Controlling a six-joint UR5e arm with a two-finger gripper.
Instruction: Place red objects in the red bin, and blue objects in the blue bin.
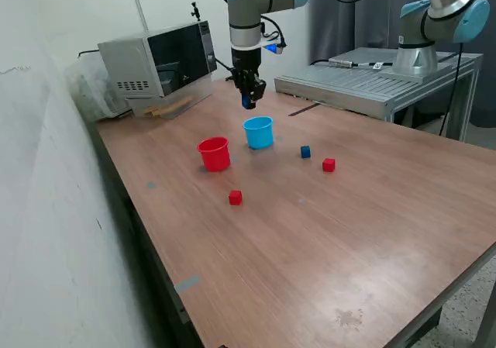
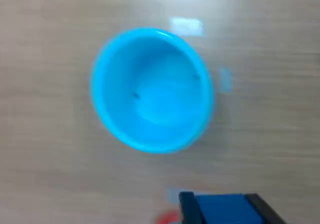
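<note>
My gripper [image 1: 248, 98] hangs above the table, just behind the blue bin [image 1: 258, 132], shut on a dark-blue cube [image 1: 247, 101]. In the wrist view the held blue cube [image 2: 222, 209] sits between two black fingers [image 2: 187, 204], and the light-blue cup [image 2: 152, 89] lies below with an empty inside. The red bin [image 1: 214, 153] stands beside the blue one, toward the exterior view's left. One red cube [image 1: 235, 198] lies in front of the red cup. Another blue cube [image 1: 305, 152] and a second red cube [image 1: 328, 164] rest to the exterior view's right of the blue cup.
A microwave [image 1: 159, 57] stands at the table's back corner on the exterior view's left. The base of my arm [image 1: 434, 22] sits on a metal platform [image 1: 364, 80] behind the table. A wall runs along the exterior view's left.
</note>
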